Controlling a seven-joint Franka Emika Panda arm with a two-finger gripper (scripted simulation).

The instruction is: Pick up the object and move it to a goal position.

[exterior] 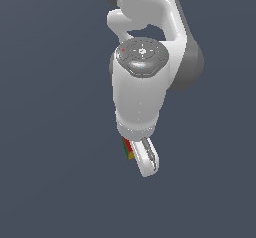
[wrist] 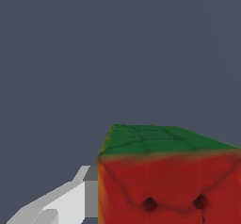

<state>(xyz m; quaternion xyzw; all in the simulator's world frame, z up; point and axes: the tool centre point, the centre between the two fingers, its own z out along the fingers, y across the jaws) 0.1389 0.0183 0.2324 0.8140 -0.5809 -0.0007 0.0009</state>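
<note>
1. Arm: the white Franka arm fills the centre of the exterior view, seen from above its wrist, against a plain grey-blue background.
2. Gripper: the gripper sits at the low end of the arm. One white finger is plainly visible; the other is hidden behind the cube.
3. Object: the cube lies pressed against the finger on the exterior view's left side. Red, green and yellow-orange strips show.
4. Wrist view: the cube fills the lower area, green face up, red face toward the camera. One finger touches its side.
5. Gripper state: clamped on the cube.
</note>
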